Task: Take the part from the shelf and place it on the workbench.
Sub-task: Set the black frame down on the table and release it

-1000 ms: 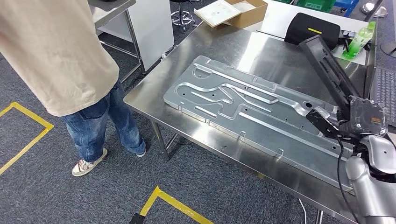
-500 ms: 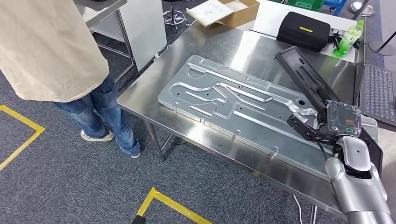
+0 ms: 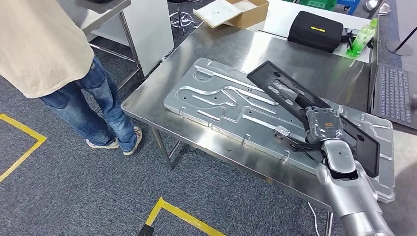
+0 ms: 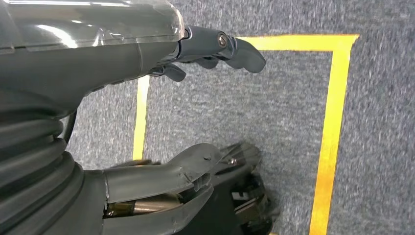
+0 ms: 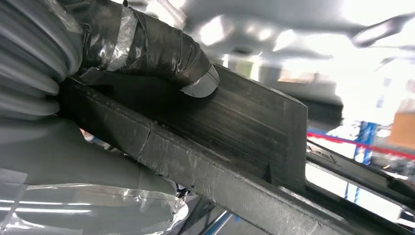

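The robot's right hand point(image 3: 322, 129) grips a long black plastic part point(image 3: 290, 98), angled low ahead of it over the steel table point(image 3: 231, 46) and seemingly not yet resting there; release remains. The left hand point(image 4: 147, 117) hangs empty, fingers apart.

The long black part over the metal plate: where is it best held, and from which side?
Probably where the right hand grips the black part now: on its long side rail near the middle, approached from the long side toward the robot. The right wrist view shows the thumb pressed on a flat, thick-walled edge.
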You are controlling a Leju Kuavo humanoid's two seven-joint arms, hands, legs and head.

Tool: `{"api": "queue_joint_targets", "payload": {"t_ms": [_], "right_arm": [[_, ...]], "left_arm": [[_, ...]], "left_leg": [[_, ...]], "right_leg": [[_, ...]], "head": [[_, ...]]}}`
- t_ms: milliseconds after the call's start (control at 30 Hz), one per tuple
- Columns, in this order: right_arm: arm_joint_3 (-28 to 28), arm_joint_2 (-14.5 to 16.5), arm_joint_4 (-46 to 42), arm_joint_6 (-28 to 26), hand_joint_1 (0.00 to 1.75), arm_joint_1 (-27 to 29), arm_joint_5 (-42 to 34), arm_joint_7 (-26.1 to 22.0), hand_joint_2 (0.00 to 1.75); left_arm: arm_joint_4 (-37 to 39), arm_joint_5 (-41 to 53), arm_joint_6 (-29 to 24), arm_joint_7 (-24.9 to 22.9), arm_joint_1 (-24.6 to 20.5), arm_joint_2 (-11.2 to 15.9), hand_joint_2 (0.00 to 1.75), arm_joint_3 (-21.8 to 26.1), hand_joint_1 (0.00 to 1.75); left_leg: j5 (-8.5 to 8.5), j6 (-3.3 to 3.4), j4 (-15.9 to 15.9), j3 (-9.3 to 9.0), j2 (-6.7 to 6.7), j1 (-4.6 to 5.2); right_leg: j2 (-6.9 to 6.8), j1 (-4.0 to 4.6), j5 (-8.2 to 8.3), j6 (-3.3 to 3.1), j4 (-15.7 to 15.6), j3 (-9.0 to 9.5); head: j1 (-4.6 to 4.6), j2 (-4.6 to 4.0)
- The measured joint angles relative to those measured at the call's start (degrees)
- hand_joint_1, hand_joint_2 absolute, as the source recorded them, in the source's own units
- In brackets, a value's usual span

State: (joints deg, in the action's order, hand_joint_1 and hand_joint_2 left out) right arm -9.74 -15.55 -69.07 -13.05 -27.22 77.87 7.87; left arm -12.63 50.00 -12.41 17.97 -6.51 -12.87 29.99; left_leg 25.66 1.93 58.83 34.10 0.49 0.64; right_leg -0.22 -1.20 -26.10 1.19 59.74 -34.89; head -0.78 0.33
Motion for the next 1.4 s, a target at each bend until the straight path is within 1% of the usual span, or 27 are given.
{"api": "queue_joint_targets", "payload": {"t_ms": [67,100,167,200,233,267,300,333,367,400,467,533,600,667,733,767,800,833,900,967,1033,1100,1167,1233,1300,1333,1400], "right_arm": [[-1.7,1.0,0.4,0.6,1.75,-0.6,0.7,0.1,1.75],[-2.4,1.5,0.6,0.8,1.75,-0.9,0.9,0.2,1.75],[-3.6,2.7,0.9,1.1,1.75,-1.4,0.9,0.4,1.75],[-4.0,3.1,1.1,1.3,1.75,-1.6,0.7,0.5,1.75],[-4.4,3.6,1.4,1.5,1.75,-1.7,0.5,0.6,1.75],[-4.6,3.9,1.6,1.8,1.75,-1.8,0.3,0.7,1.75],[-4.8,4.1,1.9,2.1,1.75,-2.0,-0.1,0.7,1.75],[-4.9,4.4,2.1,2.3,1.75,-2.2,-0.4,0.6,1.75],[-5.0,4.5,2.3,2.4,1.75,-2.6,-0.8,0.6,1.75],[-5.1,4.7,2.5,2.6,1.75,-3.0,-1.1,0.6,1.75],[-5.4,4.9,2.9,2.8,1.75,-3.6,-1.5,0.6,1.75],[-5.5,5.0,3.2,2.8,1.75,-3.7,-1.8,0.4,1.75],[-5.5,5.0,3.5,2.9,1.75,-3.8,-2.0,0.3,1.75],[-5.6,5.0,3.8,2.9,1.75,-4.0,-2.2,0.3,1.75],[-5.7,5.0,4.2,2.9,1.75,-3.9,-2.4,0.2,1.75],[-5.8,5.0,4.3,2.9,1.75,-3.9,-2.4,0.1,1.75],[-6.0,5.0,4.4,2.9,1.75,-3.9,-2.4,0.0,1.75],[-6.2,5.0,4.5,2.8,1.75,-4.0,-2.5,-0.1,1.75],[-6.6,5.1,4.5,2.8,1.75,-4.5,-2.5,-0.1,1.75],[-7.0,5.2,4.4,2.8,1.75,-5.0,-2.5,-0.1,1.75],[-7.2,5.3,4.4,2.7,1.75,-5.3,-2.5,-0.1,1.75],[-7.5,5.4,4.3,2.7,1.75,-5.6,-2.4,-0.1,1.75],[-8.0,5.6,4.3,2.7,1.75,-6.0,-1.7,0.2,1.75],[-8.5,5.7,4.4,2.9,1.75,-6.2,-0.8,0.8,1.75],[-8.8,5.7,4.6,3.1,1.75,-6.3,-0.3,1.2,1.75],[-8.8,5.7,4.6,3.1,1.75,-6.3,-0.2,1.4,1.75],[-8.8,5.7,4.9,3.1,1.75,-6.5,-0.1,1.7,1.75]], "left_arm": [[0.0,0.1,0.0,0.0,0.0,0.0,1.75,0.0,0.00],[0.0,0.2,-0.1,-0.1,0.0,0.0,1.75,0.0,0.00],[0.0,0.4,-0.1,-0.1,0.0,-0.1,1.75,0.0,0.00],[0.0,0.6,-0.1,-0.1,0.0,-0.1,1.75,0.0,0.00],[0.0,0.7,-0.1,-0.2,0.0,-0.1,1.75,0.0,0.00],[0.0,0.8,-0.1,-0.2,0.0,-0.1,1.75,0.0,0.00],[0.0,0.9,-0.1,-0.2,0.0,-0.1,1.75,-0.1,0.00],[0.0,0.9,-0.1,-0.2,0.0,-0.1,1.75,-0.1,0.00],[0.0,0.9,-0.1,-0.1,0.0,-0.1,1.75,-0.1,0.00],[0.0,0.9,0.0,0.0,0.0,-0.1,1.75,-0.1,0.00],[0.0,0.9,0.4,0.4,0.1,-0.1,1.75,-0.2,0.00],[0.0,0.9,0.7,1.0,0.1,-0.2,1.75,-0.2,0.00],[0.0,0.9,0.9,1.5,-0.1,-0.2,1.75,-0.3,0.00],[0.0,0.9,1.0,1.9,-0.2,-0.3,1.75,-0.4,0.00],[0.0,0.9,1.1,2.1,-0.1,-0.3,1.75,-0.4,0.00],[0.0,1.0,1.1,2.1,-0.1,-0.3,1.75,-0.4,0.00],[0.0,1.0,1.1,2.1,-0.1,-0.3,1.75,-0.4,0.00],[0.0,1.0,1.1,2.1,-0.2,-0.4,1.75,-0.4,0.00],[0.0,1.0,1.2,2.2,-0.3,-0.5,1.75,-0.5,0.00],[0.0,1.0,1.2,2.2,-0.4,-0.5,1.75,-0.5,0.00],[0.0,1.0,1.2,2.2,-0.3,-0.6,1.75,-0.6,0.00],[0.0,1.0,1.2,2.4,-0.4,-0.7,1.75,-0.6,0.00],[0.0,1.0,1.2,2.6,-0.3,-0.7,1.75,-0.6,0.00],[0.0,1.0,1.2,2.8,-0.1,-0.7,1.75,-0.6,0.00],[0.0,1.0,1.3,3.0,0.2,-0.6,1.75,-0.6,0.00],[0.0,1.0,1.4,3.1,0.2,-0.6,1.75,-0.6,0.00],[0.0,0.9,1.5,3.5,0.2,-0.6,1.75,-0.6,0.00]], "left_leg": [[1.01,-0.66,1.2,0.56,-0.05,-0.19],[2.35,-0.94,3.3,1.47,-0.12,-0.27],[5.98,-1.29,10.3,4.73,-0.20,-0.44],[7.22,-1.37,13.8,6.35,-0.20,-0.50],[7.52,-1.39,15.9,7.37,-0.20,-0.55],[6.67,-1.34,15.7,7.33,-0.24,-0.60],[4.91,-1.22,13.2,6.18,-0.44,-0.66],[2.86,-1.08,9.4,4.33,-1.05,-0.76],[1.38,-0.94,5.5,2.42,-2.32,-0.88],[0.49,-0.86,2.7,1.04,-3.41,-0.98],[0.41,-0.71,0.7,0.13,-4.44,-0.87],[0.07,-0.11,0.1,-0.03,-3.18,-0.77],[-0.38,0.73,-0.7,-0.31,-1.87,-0.88],[-0.50,1.22,-1.0,-0.37,-0.61,-0.73],[-0.38,1.44,-0.9,-0.32,0.70,-0.52],[-0.29,1.48,-0.8,-0.30,1.34,-0.45],[-0.17,1.48,-0.7,-0.30,1.92,-0.40],[-0.02,1.43,-0.6,-0.33,2.39,-0.36],[0.26,1.16,-0.2,-0.44,2.91,-0.12],[0.40,0.72,0.0,-0.56,3.21,0.08],[0.56,0.21,-0.1,-0.61,3.52,0.05],[1.98,-0.45,1.6,0.02,2.34,-0.12],[5.23,-1.05,7.5,2.61,0.51,-0.48],[7.63,-1.59,14.0,5.88,-0.05,-1.06],[7.05,-2.18,15.6,6.94,-0.08,-1.69],[5.67,-2.50,14.0,6.34,-0.08,-2.03],[2.45,-3.43,8.4,3.83,-0.53,-2.85]], "right_leg": [[0.09,-0.11,0.27,-0.74,-0.2,-0.03],[0.09,-0.19,0.39,-1.07,-0.4,-0.03],[0.11,-0.02,0.47,-1.51,-0.4,-0.13],[0.19,0.08,0.49,-1.58,-0.4,-0.17],[0.32,0.16,0.49,-1.61,-0.3,-0.18],[0.61,0.21,0.49,-1.62,-0.3,-0.19],[0.96,0.23,0.48,-1.60,-0.3,-0.18],[1.37,0.21,0.47,-1.58,-0.2,-0.18],[1.82,0.24,0.48,-1.44,-0.1,-0.32],[2.28,0.23,0.54,-1.21,0.0,-0.53],[3.38,0.01,0.88,-0.46,0.0,-1.00],[4.13,-0.26,1.17,0.29,-0.2,-1.21],[2.92,-0.19,-0.17,0.69,1.6,-2.16],[1.24,-0.12,-3.48,0.90,7.7,-5.04],[0.81,-0.12,-5.61,1.16,13.8,-7.92],[0.61,-0.12,-5.21,1.22,14.3,-8.09],[0.24,-0.10,-3.91,1.21,12.6,-7.13],[-0.54,-0.06,-2.07,1.09,9.2,-5.17],[-3.35,0.51,0.10,0.41,2.3,-1.43],[-4.60,1.17,0.21,-0.36,-0.3,-0.29],[-3.67,1.08,0.49,-0.93,-0.8,-0.11],[-3.11,0.66,0.93,-1.50,-1.5,0.47],[-2.75,0.44,1.16,-1.85,-2.0,0.80],[-2.42,0.39,1.14,-1.92,-2.0,0.81],[-2.04,0.22,1.03,-1.75,-1.8,0.85],[-1.84,0.04,0.91,-1.52,-1.7,0.86],[-1.45,-0.47,0.36,-0.65,-0.9,0.68]], "head": [[0.01,0.00],[0.01,0.00],[0.02,0.00],[0.01,0.00],[0.02,0.00],[0.01,0.00],[0.01,0.00],[0.01,0.00],[0.00,0.00],[-0.01,0.00],[0.00,0.00],[-0.01,0.00],[-0.05,0.00],[-0.07,0.00],[-0.07,0.00],[-0.05,0.00],[-0.06,0.00],[-0.06,0.00],[-0.06,0.00],[-0.04,0.00],[-0.03,0.00],[0.03,0.00],[0.08,0.00],[0.11,0.00],[0.11,0.00],[0.11,0.00],[0.11,0.00]]}}
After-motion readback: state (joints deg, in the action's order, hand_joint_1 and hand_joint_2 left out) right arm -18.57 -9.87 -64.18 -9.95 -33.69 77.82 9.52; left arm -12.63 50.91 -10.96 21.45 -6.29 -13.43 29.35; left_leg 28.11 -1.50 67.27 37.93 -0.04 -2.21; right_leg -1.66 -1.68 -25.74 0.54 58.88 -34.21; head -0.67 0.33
